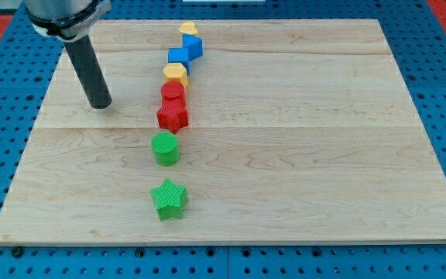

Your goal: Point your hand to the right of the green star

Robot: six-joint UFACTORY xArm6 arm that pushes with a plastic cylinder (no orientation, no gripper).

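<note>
1. The green star (pixel 169 199) lies low on the wooden board (pixel 300 155), left of the middle and near the view's bottom edge, with a strip of bare wood between it and that edge.
2. To the star's right the board runs bare all the way to its right edge; to its left is bare wood too.
3. The star is bright green and ribbed, lying flat with one point toward the view's top.
4. Just above it, apart, stands a green cylinder (pixel 166 148); then a red star (pixel 173 115), a red cylinder (pixel 173 92), a yellow hexagon (pixel 176 74), a blue block (pixel 186 52) and a yellow block (pixel 189 30), in a close column.
5. My tip (pixel 99 105) rests at upper left, well apart from the star and left of the column.
6. The rod has no jaws.
</note>
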